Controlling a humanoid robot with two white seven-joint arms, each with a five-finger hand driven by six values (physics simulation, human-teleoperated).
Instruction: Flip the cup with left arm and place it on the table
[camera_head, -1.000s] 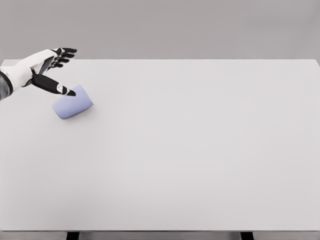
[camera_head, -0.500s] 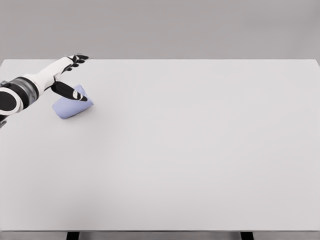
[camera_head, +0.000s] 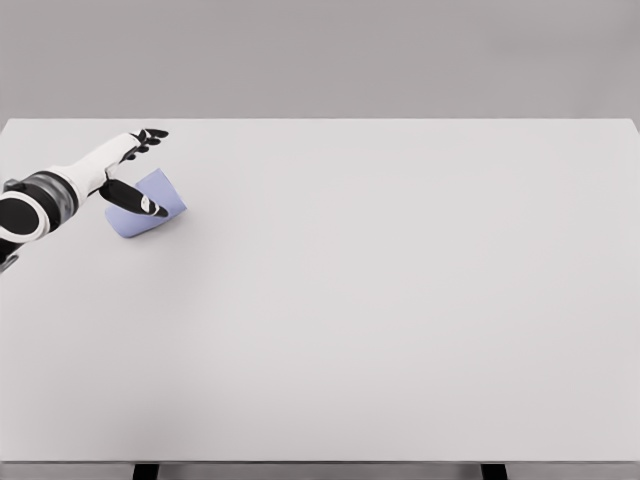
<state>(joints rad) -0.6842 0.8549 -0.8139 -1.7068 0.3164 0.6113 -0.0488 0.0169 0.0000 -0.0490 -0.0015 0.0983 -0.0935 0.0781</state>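
A small pale blue cup (camera_head: 146, 204) lies tipped on its side near the far left corner of the white tabletop (camera_head: 400, 300). It is a plain tapered cup with smooth walls and no handle that can be seen. It looks light and stiff, probably plastic or paper, so it should lift with little effort but could roll or skid away if nudged from one side only. Its smooth, sloped wall may also slip through a loose hold, so a firm pinch across the body, about midway along its length, seems the safest place to take it. A hold there would leave room to turn the wrist and set it upright on its base.

The left hand (camera_head: 125, 170) reaches in from the left edge and sits right at the cup. Its fingers (camera_head: 150, 135) are spread and stretched out past the far side of the cup, while the dark thumb (camera_head: 135, 198) lies across the near side of the cup's wall. The hand brackets the cup but has not closed on it; whether the thumb actually touches the wall cannot be told from this view. The cup rests on the tabletop, not lifted.

Nothing else stands on the tabletop, so there is nothing to bump during the flip, and plenty of bare surface to the right for setting it down. The nearby left and far edges are the main worry if the cup rolls. The right arm is out of view.
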